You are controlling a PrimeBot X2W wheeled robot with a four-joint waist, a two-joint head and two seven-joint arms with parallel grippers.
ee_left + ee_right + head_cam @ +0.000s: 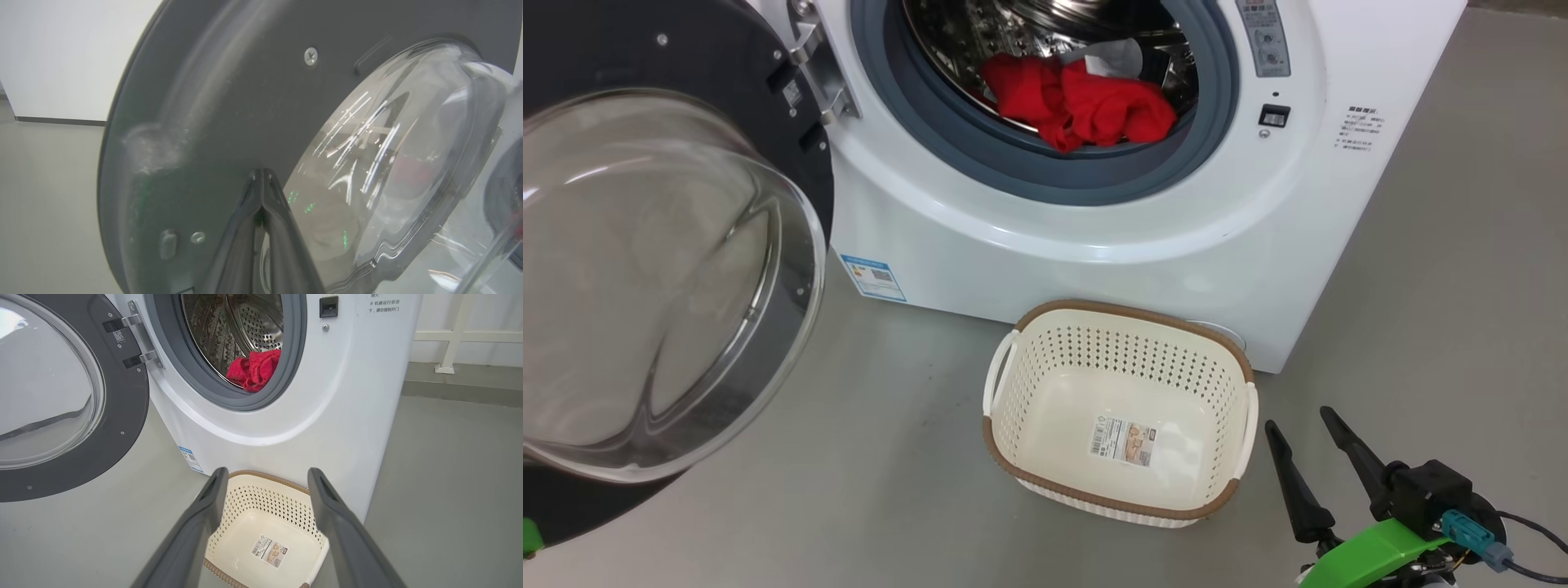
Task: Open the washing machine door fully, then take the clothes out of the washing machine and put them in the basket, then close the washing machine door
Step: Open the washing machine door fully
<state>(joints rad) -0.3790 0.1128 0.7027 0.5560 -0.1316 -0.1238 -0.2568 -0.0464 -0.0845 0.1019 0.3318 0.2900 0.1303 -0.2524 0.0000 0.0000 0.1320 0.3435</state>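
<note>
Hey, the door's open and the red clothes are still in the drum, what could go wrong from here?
The left gripper, fingers shut, only points at the washing machine door inner face without gripping it, so the door might swing back into the reach. The clothes lie bunched behind the grey gasket; the open right gripper may snag them there or drop one beside the small basket.

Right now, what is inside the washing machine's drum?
Red clothes lie bunched at the front of the drum, by the grey gasket, with a white piece just behind them. Whatever lies under or behind the pile is covered.
</note>
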